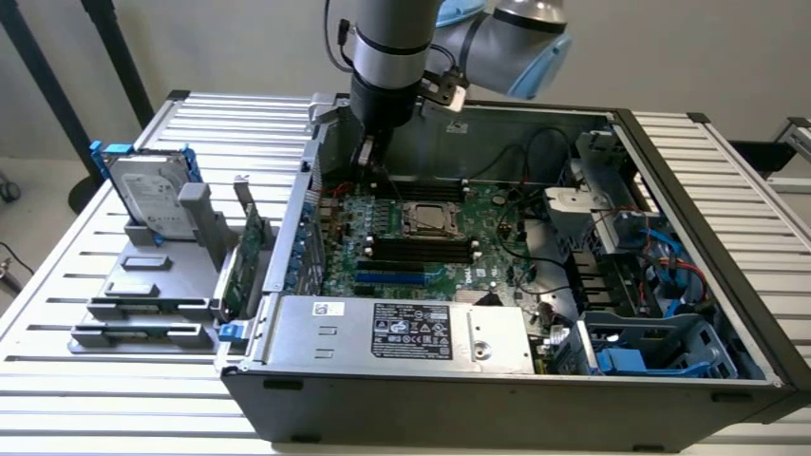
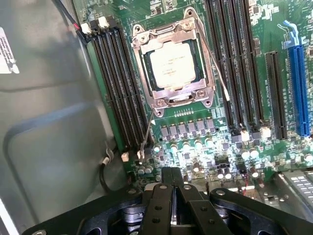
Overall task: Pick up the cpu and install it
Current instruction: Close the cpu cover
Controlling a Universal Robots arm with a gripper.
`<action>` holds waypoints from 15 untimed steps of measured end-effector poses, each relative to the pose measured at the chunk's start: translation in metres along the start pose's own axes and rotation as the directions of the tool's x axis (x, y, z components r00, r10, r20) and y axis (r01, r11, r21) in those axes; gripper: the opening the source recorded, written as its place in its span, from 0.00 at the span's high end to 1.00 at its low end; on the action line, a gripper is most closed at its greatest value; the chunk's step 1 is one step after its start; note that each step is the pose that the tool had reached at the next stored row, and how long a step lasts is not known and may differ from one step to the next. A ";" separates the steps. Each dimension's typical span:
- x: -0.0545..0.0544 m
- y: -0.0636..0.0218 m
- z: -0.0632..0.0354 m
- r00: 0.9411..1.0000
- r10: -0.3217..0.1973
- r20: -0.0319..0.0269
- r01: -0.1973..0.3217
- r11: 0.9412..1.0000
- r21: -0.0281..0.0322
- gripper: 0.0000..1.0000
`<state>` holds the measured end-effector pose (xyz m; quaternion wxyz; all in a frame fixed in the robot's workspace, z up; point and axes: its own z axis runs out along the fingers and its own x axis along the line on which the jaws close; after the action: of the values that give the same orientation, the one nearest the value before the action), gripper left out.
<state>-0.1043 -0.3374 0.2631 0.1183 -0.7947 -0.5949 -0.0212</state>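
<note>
Exterior view first. The arm [image 1: 386, 47] drops in from the top centre of the frame, its upper part cut off by the edge, and reaches into the open computer case [image 1: 507, 389]. The tool [image 1: 367, 160] hangs dark against the case's wall on the exterior view's left. Its tips are hard to pick out here against the shadow and the wall's edge. Just to the exterior view's right of it, mid-frame on the green motherboard [image 1: 488, 242], sits the cpu [image 1: 428, 218], a small pale square inside its metal socket frame, with nothing gripping it. The power supply [image 1: 399, 332] covers the board's near edge. Out on the slatted tabletop [image 1: 76, 380], at the exterior view's left, the hard drive [image 1: 150, 195] stands upright in its blue bracket on a grey stand, and a green circuit card [image 1: 254, 249] stands on edge beside the case, partly masked by it.

Now the wrist view. The tool [image 2: 172, 172] shows its two black fingers pressed together, nothing between them, hovering above the small parts at the board's edge. The cpu [image 2: 172, 66] lies flat in the socket frame [image 2: 142, 73], apart from the tool, its printing too faint to read. Black memory slots [image 2: 120, 93] flank the socket on both sides. A blue slot [image 2: 298, 88] runs near the frame's edge, and the grey case wall [image 2: 44, 127] hides whatever lies beyond the opposite side of the board.
</note>
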 end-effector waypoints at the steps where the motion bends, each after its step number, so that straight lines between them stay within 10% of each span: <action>1: 0.000 0.0000 0.0003 1.000 0.011 -0.007 -0.011 1.000 -0.001 0.89; 9: -0.001 0.0011 0.0062 0.993 0.116 -0.038 -0.116 0.993 -0.014 0.89; 15: -0.003 -0.0033 0.0086 0.987 0.143 -0.068 -0.143 0.990 -0.008 0.89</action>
<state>-0.1092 -0.3374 0.2548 0.1346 -0.8349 -0.5319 -0.0432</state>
